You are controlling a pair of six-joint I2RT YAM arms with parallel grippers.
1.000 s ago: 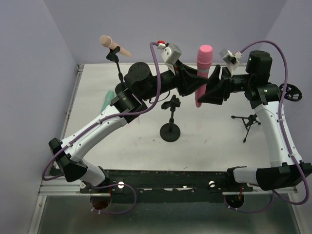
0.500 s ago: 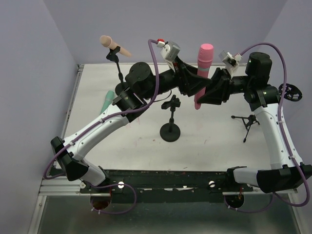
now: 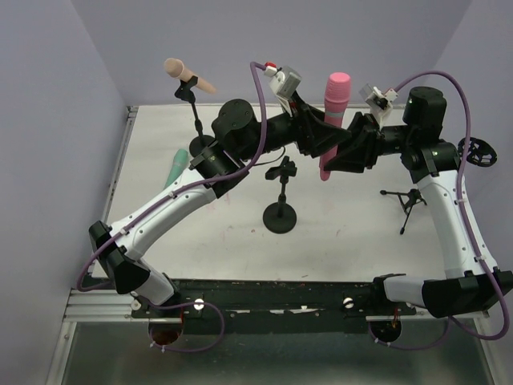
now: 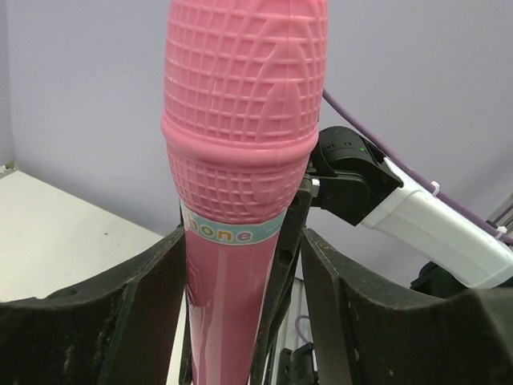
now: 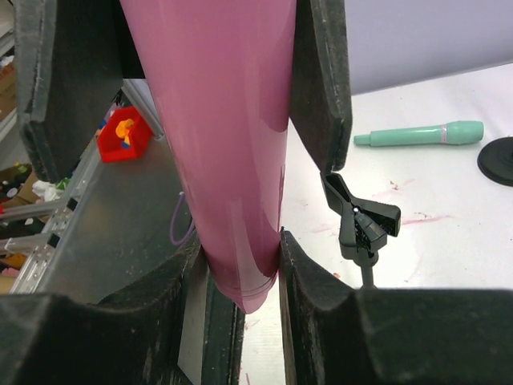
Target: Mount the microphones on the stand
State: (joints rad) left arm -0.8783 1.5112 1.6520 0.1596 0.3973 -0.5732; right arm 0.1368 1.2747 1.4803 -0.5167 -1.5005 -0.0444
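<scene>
The pink microphone [image 3: 335, 96] stands upright in the air above the table, head up. My right gripper [image 3: 329, 158] is shut on the lower end of its handle [image 5: 216, 120], with both fingers pressed on it [image 5: 239, 249]. My left gripper [image 3: 327, 136] is open around the handle just under the head [image 4: 240, 160]. Its left finger [image 4: 152, 305] lies against the handle and its right finger stands apart from it. The peach-tan microphone [image 3: 188, 76] sits clipped on the far-left stand [image 3: 197, 120]. The mint green microphone [image 3: 178, 166] lies on the table at the left and also shows in the right wrist view [image 5: 421, 134].
A round-based stand [image 3: 280, 216] with an empty clip [image 5: 361, 220] stands mid-table below the pink microphone. A small tripod stand [image 3: 409, 204] stands at the right. A black round object [image 3: 479, 152] hangs off the right edge. The left arm crosses the mint microphone's area.
My left arm has shifted slightly at the pink microphone. The right gripper has closed on the handle, and the microphone has stayed nearly still.
</scene>
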